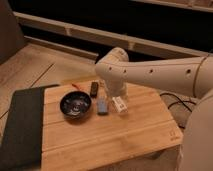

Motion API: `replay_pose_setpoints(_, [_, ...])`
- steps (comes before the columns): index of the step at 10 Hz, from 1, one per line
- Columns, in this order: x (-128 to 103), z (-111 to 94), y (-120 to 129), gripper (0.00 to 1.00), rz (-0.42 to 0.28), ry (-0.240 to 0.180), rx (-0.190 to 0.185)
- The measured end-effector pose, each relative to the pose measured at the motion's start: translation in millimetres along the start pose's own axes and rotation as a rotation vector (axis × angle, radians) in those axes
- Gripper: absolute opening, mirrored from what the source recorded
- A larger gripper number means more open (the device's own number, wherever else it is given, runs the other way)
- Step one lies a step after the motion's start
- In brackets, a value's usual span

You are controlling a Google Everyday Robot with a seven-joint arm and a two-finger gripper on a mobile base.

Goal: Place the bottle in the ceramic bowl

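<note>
The black ceramic bowl (75, 105) sits on the wooden table (120, 137), left of centre. A blue-grey block (102, 106) lies just right of it. The small whitish bottle (120, 105) lies on the table right of the block. My gripper (117, 96) hangs from the white arm (150, 72) and is directly over the bottle, at its far end. The arm hides part of the bottle.
A small dark object (94, 89) and a thin orange-red item (77, 86) lie behind the bowl. A dark mat (20, 125) covers the table's left end. A cable (175, 102) lies on the floor to the right. A wall ledge runs behind.
</note>
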Motion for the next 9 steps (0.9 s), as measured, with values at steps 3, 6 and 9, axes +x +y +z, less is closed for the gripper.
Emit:
replay_pose_setpoints(3, [-28.3, 16.1, -8.8, 0.65, -0.065, -0.030, -0.008])
replay_pose_setpoints(6, [-59.9, 37.3, -32.8, 0.65, -0.133, -0.077, -0.112])
replay_pose_setpoints(9, [-83.7, 56.8, -62.4, 0.65, -0.122, -0.133, -0.281])
